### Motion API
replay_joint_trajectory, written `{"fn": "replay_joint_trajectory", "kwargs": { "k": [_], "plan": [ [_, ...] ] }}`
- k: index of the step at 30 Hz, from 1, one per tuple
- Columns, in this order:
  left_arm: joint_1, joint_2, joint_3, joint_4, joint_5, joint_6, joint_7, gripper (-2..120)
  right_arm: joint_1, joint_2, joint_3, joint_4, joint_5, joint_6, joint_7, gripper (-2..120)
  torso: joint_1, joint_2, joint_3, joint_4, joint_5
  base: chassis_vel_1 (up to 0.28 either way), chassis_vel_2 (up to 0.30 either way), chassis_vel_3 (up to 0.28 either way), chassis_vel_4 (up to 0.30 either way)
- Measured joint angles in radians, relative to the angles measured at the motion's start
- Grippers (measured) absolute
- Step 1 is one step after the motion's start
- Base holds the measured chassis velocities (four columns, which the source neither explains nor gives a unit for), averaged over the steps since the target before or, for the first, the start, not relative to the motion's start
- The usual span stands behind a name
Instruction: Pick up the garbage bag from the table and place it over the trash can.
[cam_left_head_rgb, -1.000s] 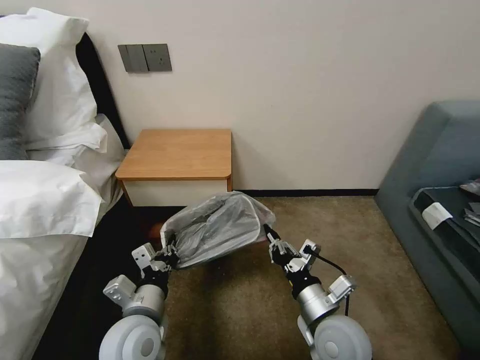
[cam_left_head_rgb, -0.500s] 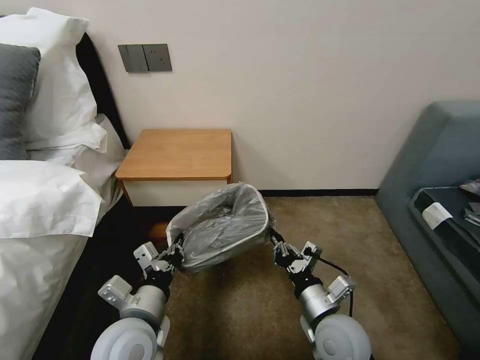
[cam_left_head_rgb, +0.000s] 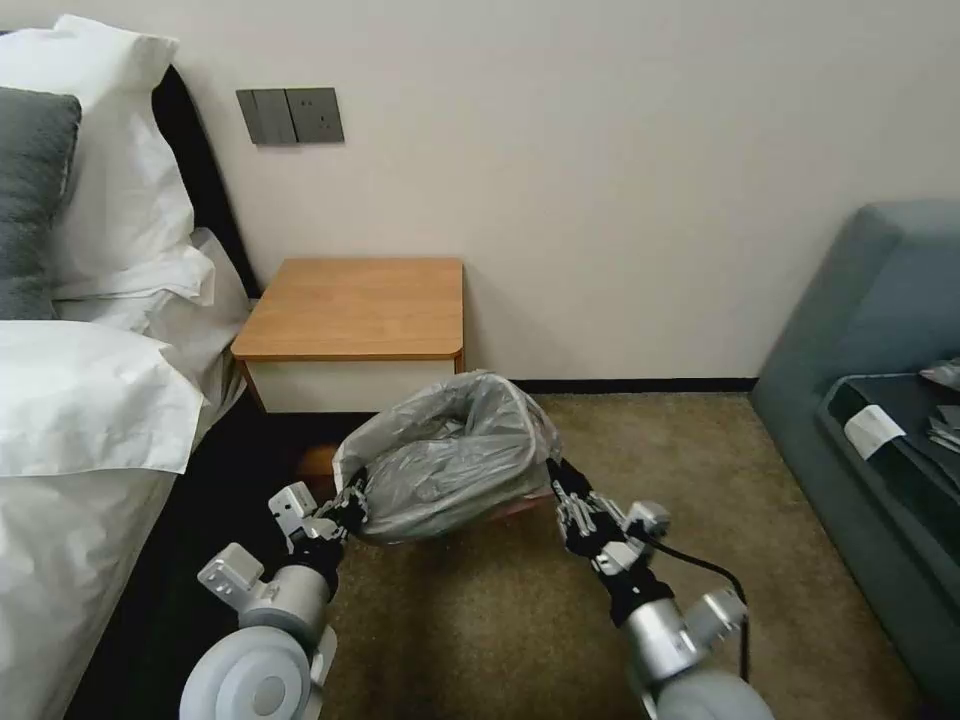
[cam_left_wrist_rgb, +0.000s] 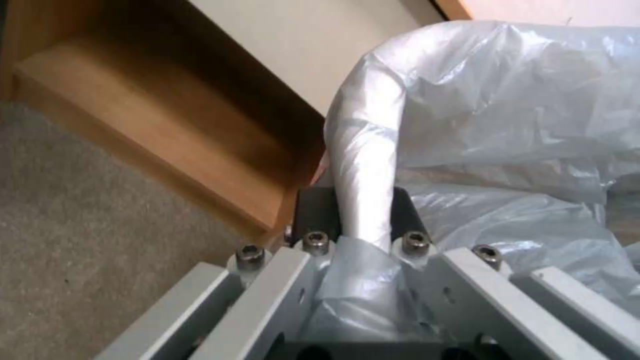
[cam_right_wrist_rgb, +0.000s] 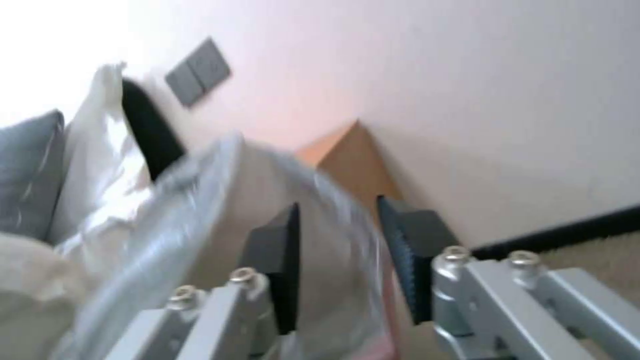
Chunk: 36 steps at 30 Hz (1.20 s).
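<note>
The grey translucent garbage bag (cam_left_head_rgb: 450, 450) is draped open-mouthed over the trash can held up off the carpet in front of the table (cam_left_head_rgb: 355, 305). The can's rolled rim (cam_left_wrist_rgb: 363, 150) shows through the film in the left wrist view. My left gripper (cam_left_head_rgb: 350, 505) is at the bag's left corner, shut on the plastic wrapped over the rim (cam_left_wrist_rgb: 363, 215). At the bag's right side, my right gripper (cam_left_head_rgb: 562, 490) has its jaws apart with loose bag film lying between them (cam_right_wrist_rgb: 340, 220). A pinkish-red edge of the can shows low on the right.
A bed with white pillows (cam_left_head_rgb: 90, 400) stands close on the left. A grey-blue sofa (cam_left_head_rgb: 880, 400) holding papers is on the right. The wall is just behind the table. Open carpet (cam_left_head_rgb: 700, 470) lies between the can and the sofa.
My right arm has swung to the right and its gripper has moved higher along the bag's right side. The bag now sits further down over the can. The left gripper has barely moved.
</note>
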Motion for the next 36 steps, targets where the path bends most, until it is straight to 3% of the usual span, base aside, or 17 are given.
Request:
{"fn": "replay_joint_trajectory", "kwargs": {
  "k": [3,7,12,14,17,36],
  "plan": [
    [-0.003,0.004,-0.002,0.005,-0.042,0.016,0.007,2,0.011,0.005,0.014,0.006,0.054,0.007,-0.007,43,0.0,0.0,0.0,0.0,-0.0001,0.0,0.0,0.0,0.0],
    [-0.001,0.011,-0.01,0.002,-0.131,0.044,0.024,2,0.103,0.013,0.019,-0.043,0.287,-0.002,-0.024,63,0.0,0.0,0.0,0.0003,0.0001,0.0,0.0,0.0,0.0],
    [0.004,0.015,-0.013,-0.006,-0.16,0.055,0.031,2,0.144,0.013,0.019,-0.081,0.368,-0.007,-0.029,73,0.0,0.0,0.0,0.0003,0.0002,0.0,0.0,0.0,0.0],
    [0.008,0.02,-0.016,-0.009,-0.176,0.058,0.034,2,0.183,0.012,0.019,-0.126,0.44,-0.008,-0.04,88,0.0,0.0,0.0,0.0003,0.0001,0.0,0.0,0.0,0.0],
    [0.009,0.022,-0.018,-0.01,-0.185,0.058,0.037,2,0.209,0.017,0.018,-0.172,0.501,-0.008,-0.058,98,0.0,0.0,0.0,0.0003,0.0002,0.0,0.0,0.0,0.0],
    [-0.022,0.03,-0.021,0.004,-0.185,0.052,0.038,2,0.264,0.017,-0.022,-0.285,0.541,-0.009,-0.103,100,0.0,0.0,0.0,0.0003,0.0,0.0,0.0,0.0,0.0]
  ]
}}
